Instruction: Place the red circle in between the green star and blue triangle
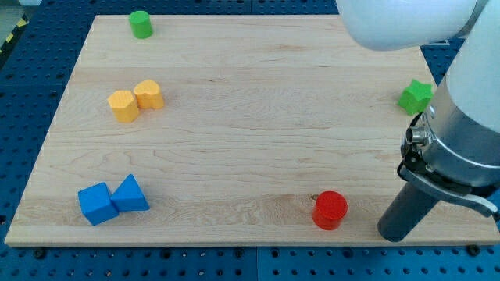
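Note:
The red circle (330, 210) lies near the board's bottom edge, right of centre. The green star (416, 96) sits at the right edge, partly behind my arm. The blue triangle (130, 194) lies at the bottom left, touching a blue cube (97, 204) on its left. My tip (396, 232) rests on the board just right of the red circle, a short gap apart from it, well below the green star.
A green cylinder (141, 24) stands at the top left. Two yellow blocks (123, 105) (148, 94) touch each other at the left. The wooden board (250, 117) ends close below the red circle and my tip. My arm covers the right side.

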You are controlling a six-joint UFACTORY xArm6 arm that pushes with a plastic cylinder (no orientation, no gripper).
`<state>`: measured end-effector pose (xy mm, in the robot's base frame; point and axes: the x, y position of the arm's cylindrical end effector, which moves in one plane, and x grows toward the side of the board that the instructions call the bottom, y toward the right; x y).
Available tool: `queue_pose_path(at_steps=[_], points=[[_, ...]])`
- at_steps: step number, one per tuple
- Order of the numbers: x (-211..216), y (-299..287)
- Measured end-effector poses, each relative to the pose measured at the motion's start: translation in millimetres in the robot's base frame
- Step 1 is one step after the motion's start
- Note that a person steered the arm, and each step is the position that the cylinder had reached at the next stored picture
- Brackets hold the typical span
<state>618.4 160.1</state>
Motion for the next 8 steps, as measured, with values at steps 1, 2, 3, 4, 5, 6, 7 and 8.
queue_pose_path(at_steps=[1, 2, 3, 4, 5, 6, 7, 8], points=[[0, -46], [-1, -93], [-9, -94], [-29, -94], [-53, -95], [-67, -95], [-78, -95], [-83, -95]])
